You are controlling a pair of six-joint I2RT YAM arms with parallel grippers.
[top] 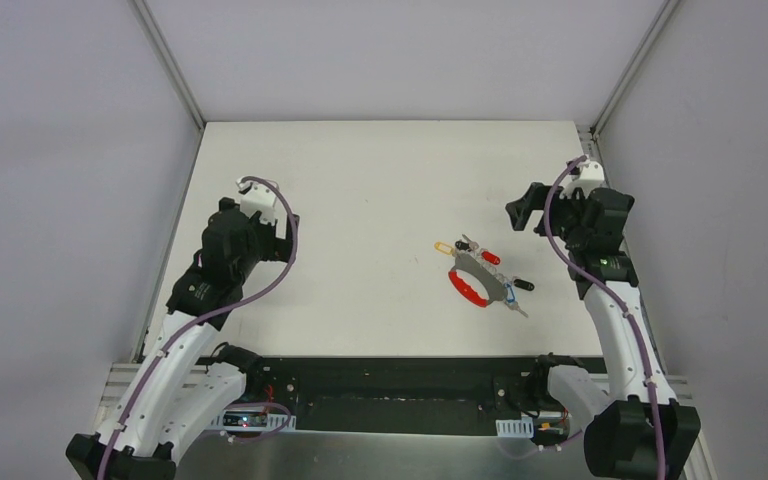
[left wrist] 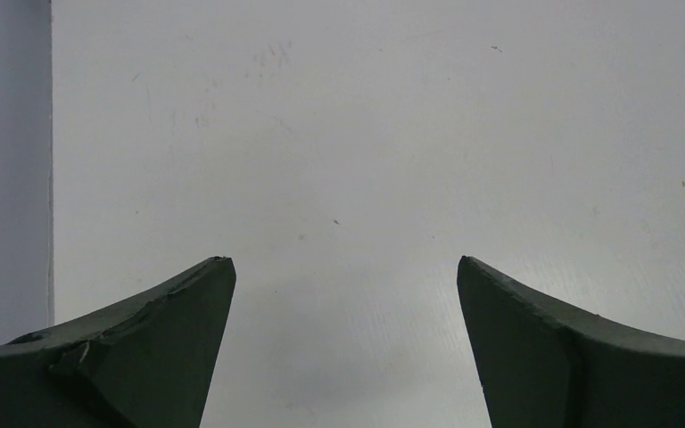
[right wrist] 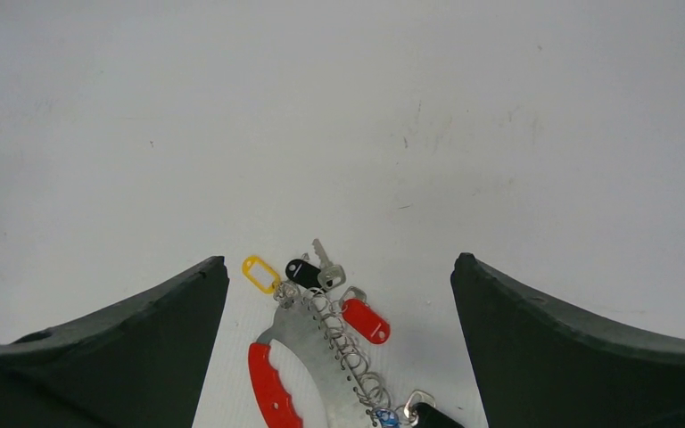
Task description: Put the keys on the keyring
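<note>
Two sets of jaws stand spread wide with nothing between them. The right gripper (right wrist: 341, 259) hovers above the table (top: 360, 180), and the keyring (right wrist: 314, 349) lies below it, toward 6 o'clock in its wrist view. The left gripper (left wrist: 346, 267) looks down on bare tabletop only, well apart from the work. From overhead the keyring sits at about 4 o'clock of the table's middle, toward 8 o'clock from the right gripper. It is a grey curved plate with a red grip (right wrist: 272, 392) on its 7 o'clock side and a run of wire loops along its 3 o'clock edge. The keys (right wrist: 328, 267) and coloured tags are bunched at its 12 o'clock end: a yellow tag (right wrist: 260, 273), a black one (right wrist: 301, 272) and a red one (right wrist: 366, 321) just beside the loops. My worry is the crowding. Those broad fingers could catch two pieces at once or snag a wire loop. With the left arm so far off, nothing pins the plate, so a nudge would likely slide or spin it. Thin keys lying flat may also slip out of a pinch. I cannot tell which pieces are already threaded and which lie loose. The plate's 6 o'clock end, with something blue and another black head, is cut off by the frame edge, and overhead the cluster is too small to sort.
</note>
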